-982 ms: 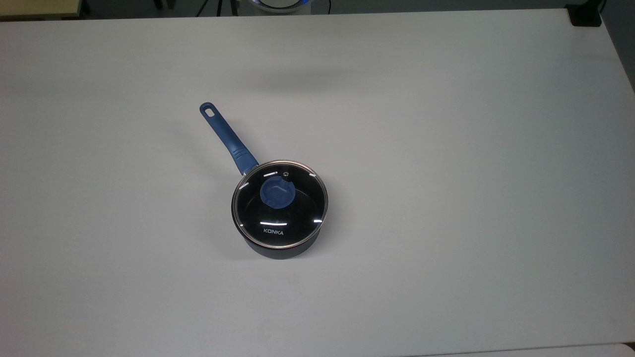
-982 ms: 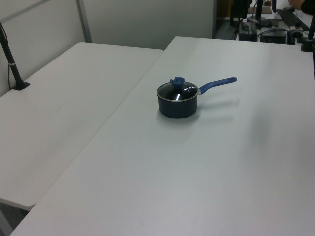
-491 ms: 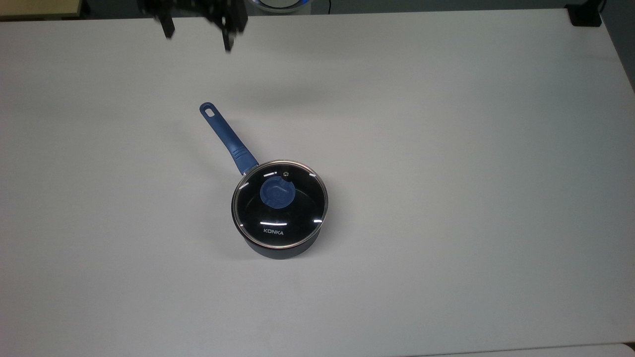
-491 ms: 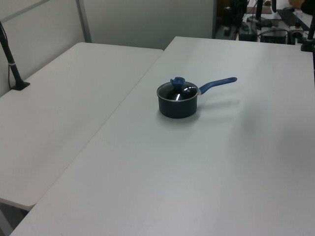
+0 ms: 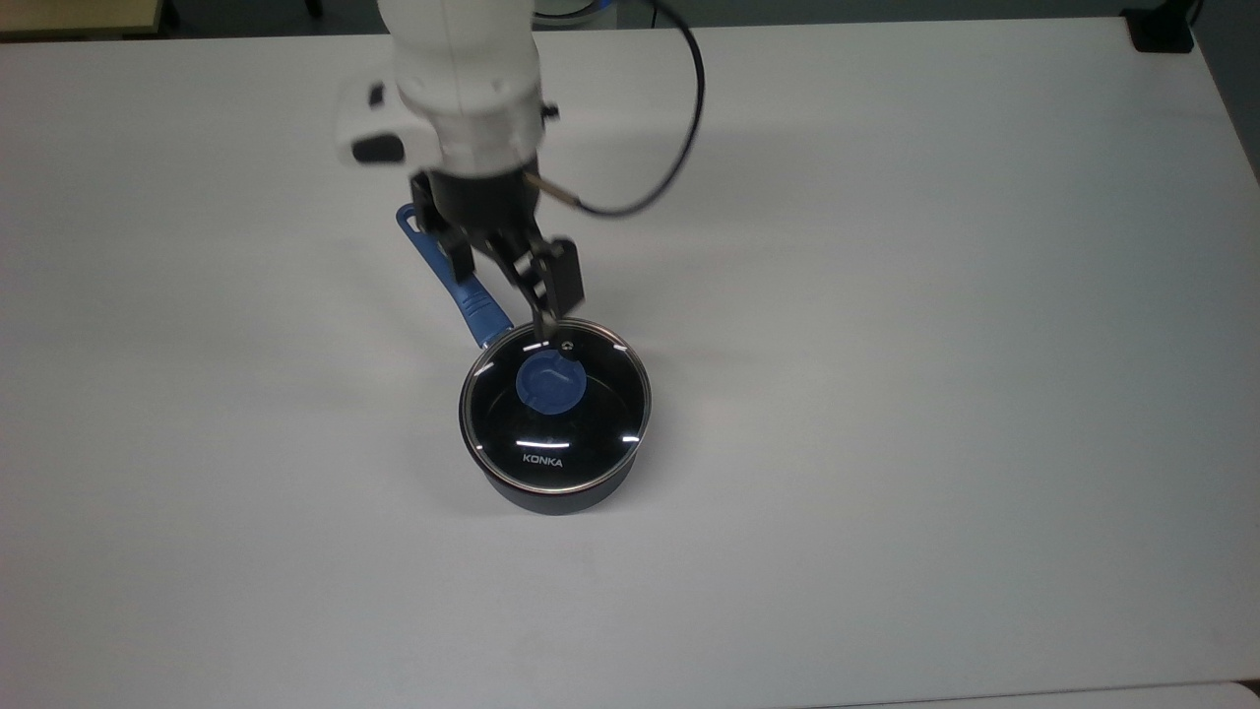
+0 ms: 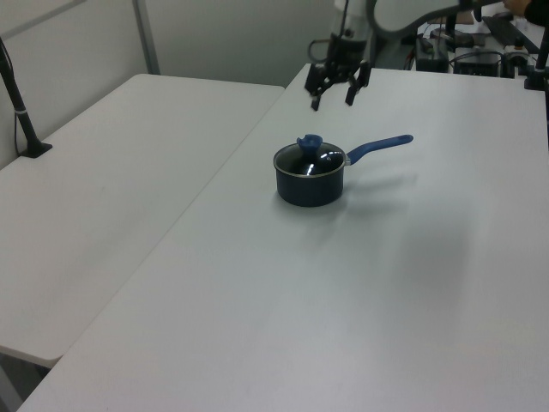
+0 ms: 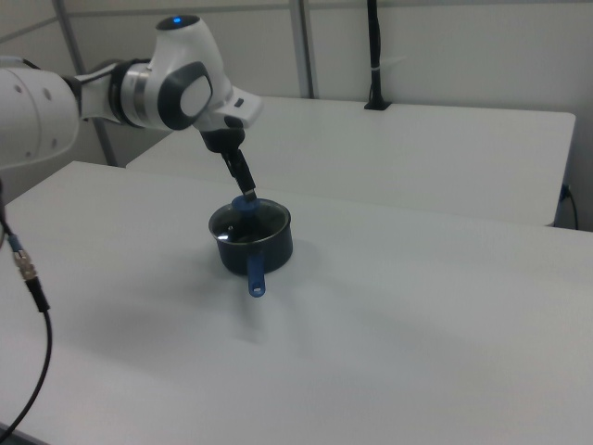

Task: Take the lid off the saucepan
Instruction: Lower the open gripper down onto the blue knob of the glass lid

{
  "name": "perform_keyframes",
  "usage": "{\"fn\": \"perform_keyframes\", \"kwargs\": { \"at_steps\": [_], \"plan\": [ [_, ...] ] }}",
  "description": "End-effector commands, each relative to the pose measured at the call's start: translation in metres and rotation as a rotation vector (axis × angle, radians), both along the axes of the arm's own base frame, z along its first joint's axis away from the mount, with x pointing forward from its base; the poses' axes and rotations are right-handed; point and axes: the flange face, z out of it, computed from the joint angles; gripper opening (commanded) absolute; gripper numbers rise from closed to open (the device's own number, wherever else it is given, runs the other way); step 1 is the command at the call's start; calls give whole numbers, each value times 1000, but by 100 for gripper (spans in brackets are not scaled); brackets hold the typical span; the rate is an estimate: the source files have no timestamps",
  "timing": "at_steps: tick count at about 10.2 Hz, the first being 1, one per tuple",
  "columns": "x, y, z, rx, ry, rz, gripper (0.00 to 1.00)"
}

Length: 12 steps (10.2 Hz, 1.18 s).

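Evidently the approach was in hand: the gripper (image 6: 337, 92) hung above the saucepan (image 6: 310, 183), fingers spread and empty, well clear of the lid (image 5: 554, 404), which sat seated on the saucepan's rim near the middle of the table (image 5: 886, 295). Next, I judged, it needed to centre over the blue knob (image 5: 550, 383), descend, and close on it before lifting straight up.

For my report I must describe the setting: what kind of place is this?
Probably a robotics lab or office, not a kitchen: plain white tables with partition panels behind, a Franka arm, and electronic equipment at the back. The saucepan stands alone.
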Motion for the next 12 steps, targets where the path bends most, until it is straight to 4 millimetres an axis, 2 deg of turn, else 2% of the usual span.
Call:
{"fn": "perform_keyframes", "kwargs": {
  "at_steps": [1, 4, 7, 10, 12],
  "plan": [
    [36, 30, -32, 55, -63, -90, 100],
    [41, 47, -57, 56, -54, -81, 100],
    [40, 47, -62, 11, -50, -60, 100],
    [39, 40, -53, -11, -56, -52, 100],
    [37, 41, -59, -40, -43, -30, 100]
  ]
}}
